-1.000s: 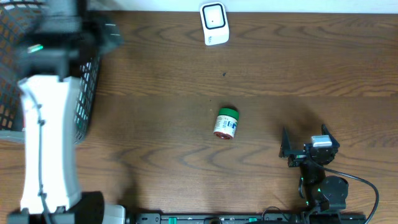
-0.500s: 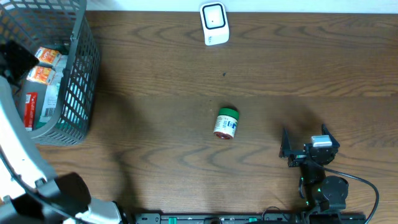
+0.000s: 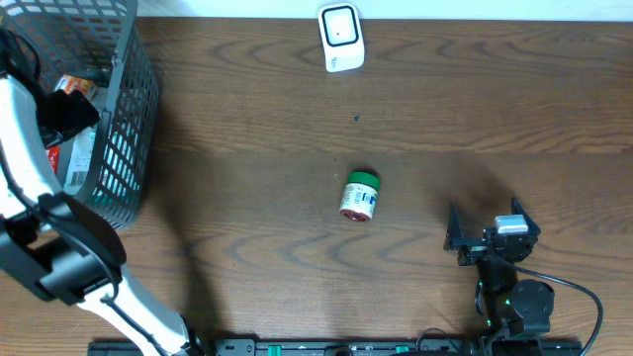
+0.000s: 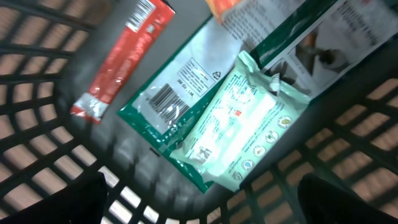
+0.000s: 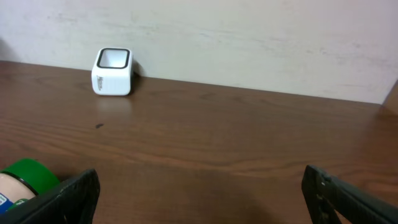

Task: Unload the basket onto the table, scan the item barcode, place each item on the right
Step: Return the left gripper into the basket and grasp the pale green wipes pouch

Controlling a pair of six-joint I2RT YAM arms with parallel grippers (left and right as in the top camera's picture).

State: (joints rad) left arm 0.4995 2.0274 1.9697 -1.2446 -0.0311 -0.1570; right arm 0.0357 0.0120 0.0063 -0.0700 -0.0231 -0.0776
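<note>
Packet [image 4: 239,134]: pale green, topmost in basket [image 3: 127,148], far left.
Left gripper [image 4: 205,202]: wide open, empty, over packet.
Right gripper [image 3: 485,229]: wide open, empty, near jar [image 3: 360,196].
Scanner [image 3: 340,37]: table's far edge.
Grip: likely best by one edge, barcode left uncovered.

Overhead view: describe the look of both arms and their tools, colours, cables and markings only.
The left arm has white shell links joined by black joints; the left tool is black. The right arm is mostly black, with a small grey-white block by the right tool and a thin black cable looping off its side. No markings are legible.
</note>
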